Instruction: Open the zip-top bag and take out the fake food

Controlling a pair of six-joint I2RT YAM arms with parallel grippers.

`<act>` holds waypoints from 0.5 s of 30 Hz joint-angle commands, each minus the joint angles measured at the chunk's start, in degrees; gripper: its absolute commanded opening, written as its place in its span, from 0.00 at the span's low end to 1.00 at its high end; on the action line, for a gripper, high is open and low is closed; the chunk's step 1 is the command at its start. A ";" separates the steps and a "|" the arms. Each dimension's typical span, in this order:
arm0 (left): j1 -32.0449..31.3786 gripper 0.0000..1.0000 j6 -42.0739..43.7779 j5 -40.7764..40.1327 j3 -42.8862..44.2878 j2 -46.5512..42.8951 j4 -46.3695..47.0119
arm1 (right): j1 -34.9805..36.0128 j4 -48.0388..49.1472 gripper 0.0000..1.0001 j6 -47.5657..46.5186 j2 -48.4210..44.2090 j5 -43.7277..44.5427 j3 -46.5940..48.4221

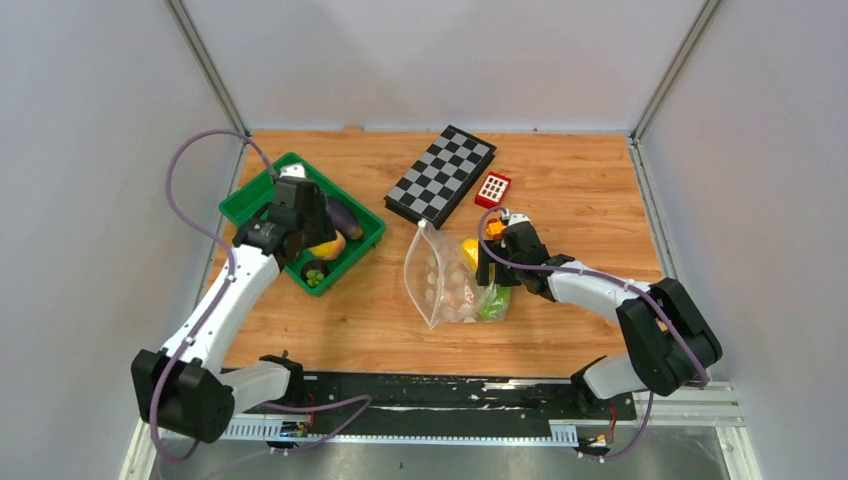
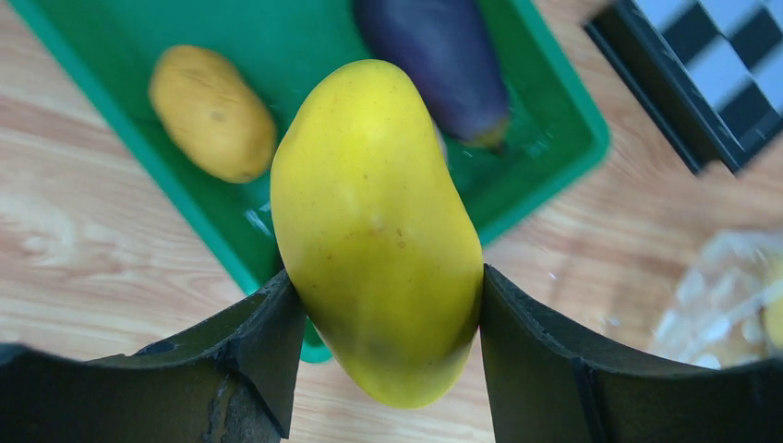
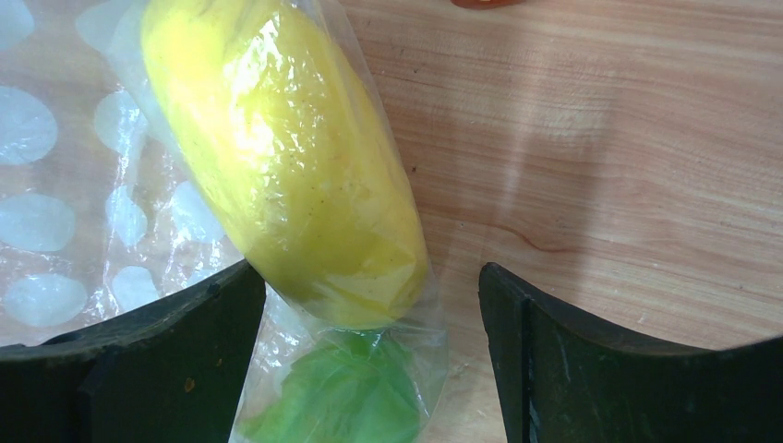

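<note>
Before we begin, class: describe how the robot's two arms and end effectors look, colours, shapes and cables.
The left arm and right arm have white links, chunky black joints and a looping purple cable each. The left end effector and right end effector have two broad, black, curved fingers.

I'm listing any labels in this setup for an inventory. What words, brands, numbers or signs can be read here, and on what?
None: no view shows any readable text.
The zip-top bag carries only white dots.
The red block carries only white squares.
The chessboard shows only its checks.
The green tray and the yellow fruit in the left gripper are unmarked.
</note>
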 commanded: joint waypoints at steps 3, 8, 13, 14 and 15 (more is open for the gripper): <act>12.42 0.43 8.87 3.52 10.81 10.52 -1.69 | 0.22 -0.34 0.86 -0.35 0.03 0.77 1.20; 16.95 0.46 13.19 1.82 19.41 24.14 -3.71 | 0.18 -0.43 0.85 -0.52 -0.42 0.69 1.20; 18.65 0.49 17.50 1.32 25.21 35.15 -5.49 | 0.18 -0.17 0.85 -0.60 -0.99 0.99 0.89; 18.82 0.50 18.27 1.36 25.97 36.51 -5.51 | 0.19 -0.18 0.86 -0.56 -1.03 0.77 0.86; 18.86 0.50 18.98 1.38 26.49 37.59 -5.33 | 0.23 -0.04 0.85 -0.57 -1.04 0.58 0.85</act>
